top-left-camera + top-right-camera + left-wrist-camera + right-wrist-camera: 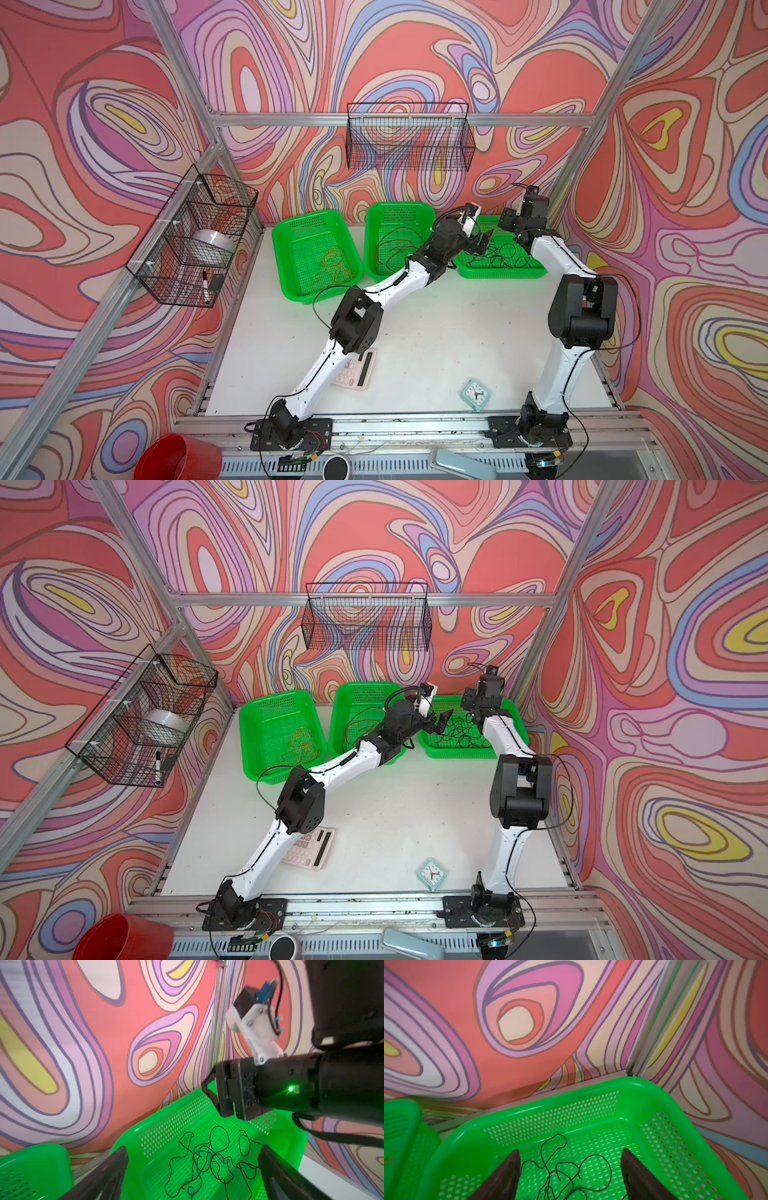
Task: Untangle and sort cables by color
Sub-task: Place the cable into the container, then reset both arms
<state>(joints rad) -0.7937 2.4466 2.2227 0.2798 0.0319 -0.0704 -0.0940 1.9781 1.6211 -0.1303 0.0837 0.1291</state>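
Because the black cables (pixel 204 1157) lie in their own basket (pixel 654 1093), we hold left and right jaws spread, gripping nothing (orange cables (pixel 334 266) and red cables (pixel 395 247) have theirs).

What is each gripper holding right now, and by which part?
Nothing. The left gripper and right gripper both hang open above the black cables lying loose in the green basket.

The orange cables (pixel 334 266) lie in loose, overlapping loops in the green basket (pixel 307 224) at eleven o'clock on the table (pixel 436 332). The red cables (pixel 395 245) sprawl in wider loops in the middle basket (pixel 390 212) at twelve. The black cables (pixel 505 255) lie flat and tangled in the third basket (pixel 498 273) at one o'clock.
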